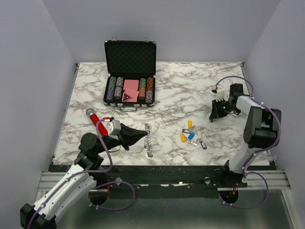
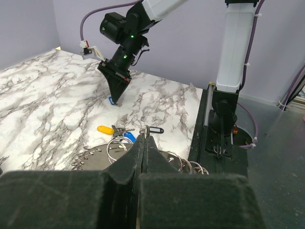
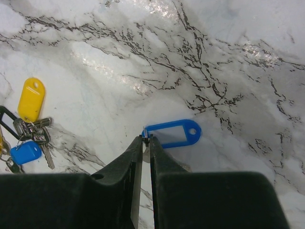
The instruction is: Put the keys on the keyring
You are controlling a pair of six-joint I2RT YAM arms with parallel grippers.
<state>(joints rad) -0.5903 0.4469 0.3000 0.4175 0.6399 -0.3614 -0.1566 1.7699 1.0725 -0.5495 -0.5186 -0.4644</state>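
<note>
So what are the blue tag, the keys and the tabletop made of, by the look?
Blue tag: probably plastic, smooth, evenly coloured frame. Keys: metal, silvery, glinting. Tabletop: marble-patterned and glossy; real stone or laminate, can't tell.

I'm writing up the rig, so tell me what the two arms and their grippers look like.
The left arm and right arm have white links, black joints and looping purple cables. The left gripper and right gripper are black, their long fingers tapering to a wedge with a matte, foam-like surface. Green lights glow on the right wrist.
</note>
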